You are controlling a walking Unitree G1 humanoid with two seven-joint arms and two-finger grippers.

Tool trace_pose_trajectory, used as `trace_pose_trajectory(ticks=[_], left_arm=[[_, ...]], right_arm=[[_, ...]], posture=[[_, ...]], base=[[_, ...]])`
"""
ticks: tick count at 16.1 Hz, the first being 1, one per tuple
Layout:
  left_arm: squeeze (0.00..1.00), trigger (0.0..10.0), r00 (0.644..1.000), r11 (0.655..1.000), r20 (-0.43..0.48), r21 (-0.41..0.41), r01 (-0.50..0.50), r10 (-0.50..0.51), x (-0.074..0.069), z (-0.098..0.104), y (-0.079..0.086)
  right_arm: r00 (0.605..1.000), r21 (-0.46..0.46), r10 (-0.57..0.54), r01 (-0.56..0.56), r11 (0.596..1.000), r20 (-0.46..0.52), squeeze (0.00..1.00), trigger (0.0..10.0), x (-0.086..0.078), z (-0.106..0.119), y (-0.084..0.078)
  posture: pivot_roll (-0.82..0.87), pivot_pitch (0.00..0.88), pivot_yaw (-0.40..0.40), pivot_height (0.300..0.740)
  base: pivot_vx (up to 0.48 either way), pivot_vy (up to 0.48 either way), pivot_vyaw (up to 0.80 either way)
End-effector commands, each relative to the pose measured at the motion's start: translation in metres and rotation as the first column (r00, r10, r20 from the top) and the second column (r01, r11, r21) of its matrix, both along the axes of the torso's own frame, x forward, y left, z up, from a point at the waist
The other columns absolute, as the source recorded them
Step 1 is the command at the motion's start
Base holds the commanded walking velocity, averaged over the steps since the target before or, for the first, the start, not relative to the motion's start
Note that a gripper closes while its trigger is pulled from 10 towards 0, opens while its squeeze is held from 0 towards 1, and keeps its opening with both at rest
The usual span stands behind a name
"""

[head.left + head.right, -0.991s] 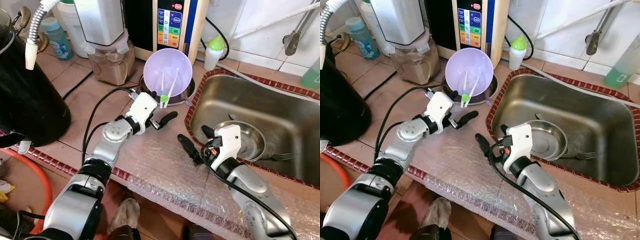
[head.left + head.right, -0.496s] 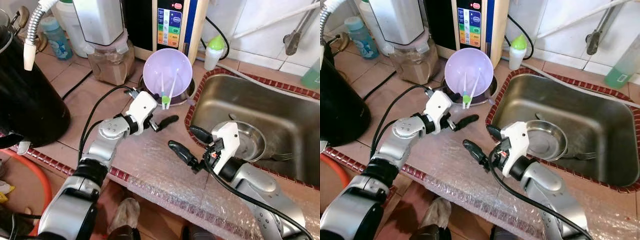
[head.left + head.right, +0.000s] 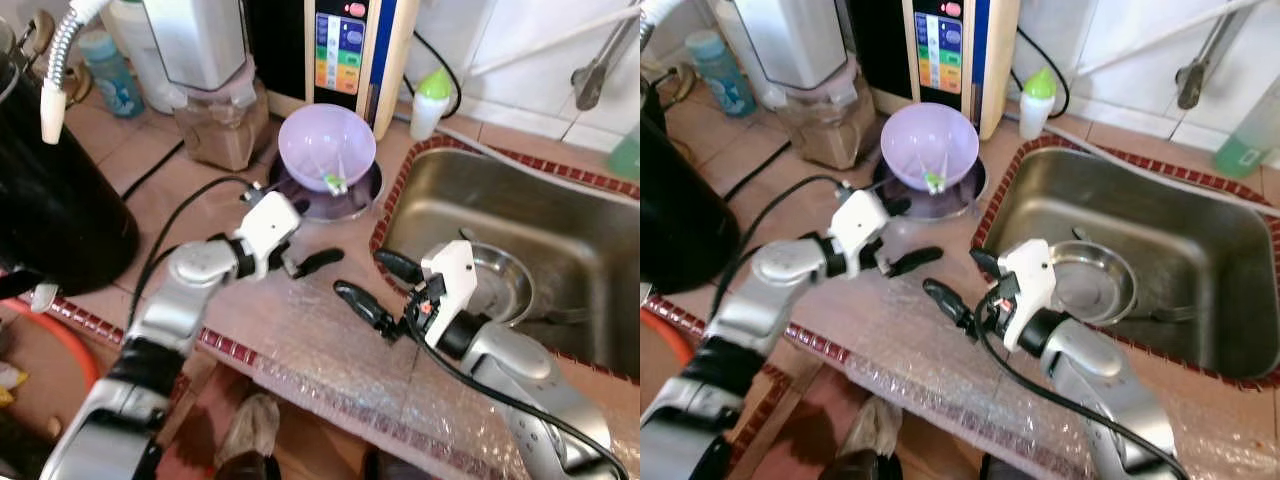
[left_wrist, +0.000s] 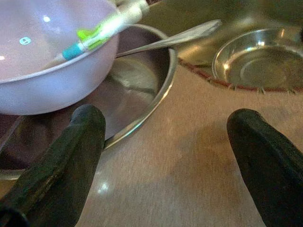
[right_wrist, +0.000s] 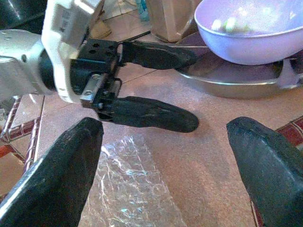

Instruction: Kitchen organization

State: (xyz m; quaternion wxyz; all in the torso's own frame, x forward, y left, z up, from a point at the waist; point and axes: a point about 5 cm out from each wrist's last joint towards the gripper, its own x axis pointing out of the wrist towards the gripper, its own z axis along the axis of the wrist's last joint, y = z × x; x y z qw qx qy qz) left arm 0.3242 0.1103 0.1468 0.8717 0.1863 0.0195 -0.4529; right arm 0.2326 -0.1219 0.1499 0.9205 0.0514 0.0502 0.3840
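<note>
Apparently reaching: left gripper (image 3: 300,245) and right gripper (image 3: 375,282), fingers apart and empty, near the counter's sink edge; next, draw the left gripper back from the purple bowl (image 3: 326,148).

A bowl (image 3: 326,147) sits in a metal dish (image 3: 352,194) at the far middle of the counter (image 3: 190,200), with two utensils (image 3: 334,182) inside it. Behind it stands an appliance (image 3: 345,45), and a blender (image 3: 210,75) is to the left. The sink (image 3: 560,230) lies to the right, with a metal plate (image 3: 500,280) in it. Bubble wrap (image 3: 330,350) covers the near edge of the counter.
</note>
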Motion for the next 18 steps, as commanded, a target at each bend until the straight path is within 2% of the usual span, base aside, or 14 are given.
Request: trace_pose_trajectory(ticks=[1, 6, 9, 12, 15, 18], left_arm=[[0.00, 10.0, 0.999, 1.000, -0.027, 0.019, 0.021, -0.021, -0.007, 0.000, 0.003], [0.00, 10.0, 0.997, 0.998, -0.051, 0.030, 0.063, -0.062, -0.024, 0.005, 0.008], [0.00, 10.0, 0.988, 0.992, -0.096, 0.034, 0.122, -0.118, -0.046, 0.006, 0.007], [0.00, 10.0, 0.980, 0.987, -0.131, 0.041, 0.155, -0.148, -0.059, 0.005, 0.007], [0.00, 10.0, 1.000, 0.999, -0.017, -0.047, 0.018, -0.019, -0.046, 0.024, 0.003], [0.00, 10.0, 1.000, 0.998, 0.001, -0.068, 0.002, -0.002, -0.045, 0.033, 0.003]], right_arm=[[1.000, -0.001, 0.010, -0.010, 1.000, -0.012, 0.00, 10.0, 0.000, -0.002, 0.002], [1.000, 0.001, 0.016, -0.016, 1.000, -0.010, 0.00, 10.0, 0.003, -0.003, 0.003], [1.000, 0.003, 0.017, -0.017, 1.000, -0.010, 0.00, 10.0, 0.005, -0.003, 0.004], [1.000, 0.002, 0.023, -0.023, 1.000, -0.012, 0.00, 10.0, 0.006, -0.004, 0.005], [0.999, 0.001, 0.031, -0.031, 1.000, -0.009, 0.00, 10.0, 0.009, -0.005, 0.007], [0.999, -0.001, 0.031, -0.031, 1.000, -0.010, 0.00, 10.0, 0.008, -0.007, 0.007]], posture=[[-0.15, 0.104, 0.037, 0.740], [-0.14, 0.100, 0.033, 0.740], [-0.14, 0.100, 0.033, 0.740], [-0.11, 0.096, 0.026, 0.740], [-0.11, 0.092, 0.022, 0.740], [-0.11, 0.091, 0.024, 0.740]], base=[[0.000, 0.000, 0.00], [0.000, 0.000, 0.00], [0.000, 0.000, 0.00], [0.000, 0.000, 0.00], [0.000, 0.000, 0.00], [0.000, 0.000, 0.00]])
